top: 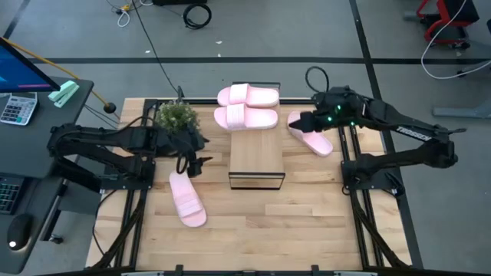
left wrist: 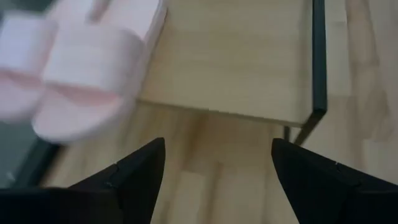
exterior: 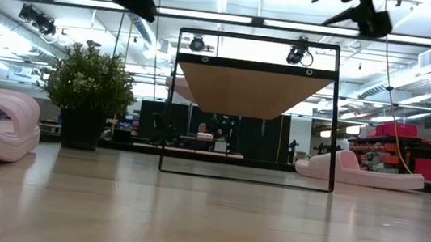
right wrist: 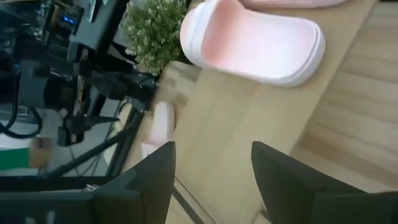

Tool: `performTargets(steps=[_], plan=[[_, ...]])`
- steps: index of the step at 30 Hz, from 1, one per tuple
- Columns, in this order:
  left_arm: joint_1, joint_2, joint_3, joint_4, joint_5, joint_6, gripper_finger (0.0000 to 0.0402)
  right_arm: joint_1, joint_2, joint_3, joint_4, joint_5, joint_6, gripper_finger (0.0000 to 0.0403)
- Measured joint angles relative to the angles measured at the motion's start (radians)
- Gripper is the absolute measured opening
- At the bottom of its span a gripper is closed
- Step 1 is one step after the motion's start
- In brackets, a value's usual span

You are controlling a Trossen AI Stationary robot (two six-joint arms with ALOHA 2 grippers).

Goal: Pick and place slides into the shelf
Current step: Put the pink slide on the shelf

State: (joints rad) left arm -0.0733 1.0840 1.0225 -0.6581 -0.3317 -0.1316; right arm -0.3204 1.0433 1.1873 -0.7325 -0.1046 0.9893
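Note:
The shelf, a light wood board on a thin black frame, stands mid-table. Two pale pink slides lie side by side at its far end, and the wrist views show a slide and a slide on the board. A third slide lies on the table right of the shelf, a fourth on the table to its left. My left gripper hovers open left of the shelf. My right gripper hovers open near the shelf's far right corner, above the third slide.
A small potted plant stands at the far left, close to my left arm. The low view shows bare tabletop in front of the shelf frame. A desk with a calculator stands beyond the table's left edge.

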Motion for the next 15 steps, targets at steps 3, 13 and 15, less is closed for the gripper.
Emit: performTargets(steps=[3, 13, 15], plan=[[-0.045, 0.0, 0.0, -0.036, -0.02, -0.12, 0.0289, 0.079, -0.017, 0.0, -0.055, 0.09, 0.028, 0.0217], [-0.171, 0.0, 0.0, -0.041, -0.024, -0.444, 0.0271, 0.32, -0.048, 0.0, -0.257, 0.334, 0.096, 0.0217], [-0.203, 0.001, 0.0, -0.044, -0.024, -0.481, 0.0268, 0.38, -0.054, 0.0, -0.265, 0.369, 0.109, 0.0217]])
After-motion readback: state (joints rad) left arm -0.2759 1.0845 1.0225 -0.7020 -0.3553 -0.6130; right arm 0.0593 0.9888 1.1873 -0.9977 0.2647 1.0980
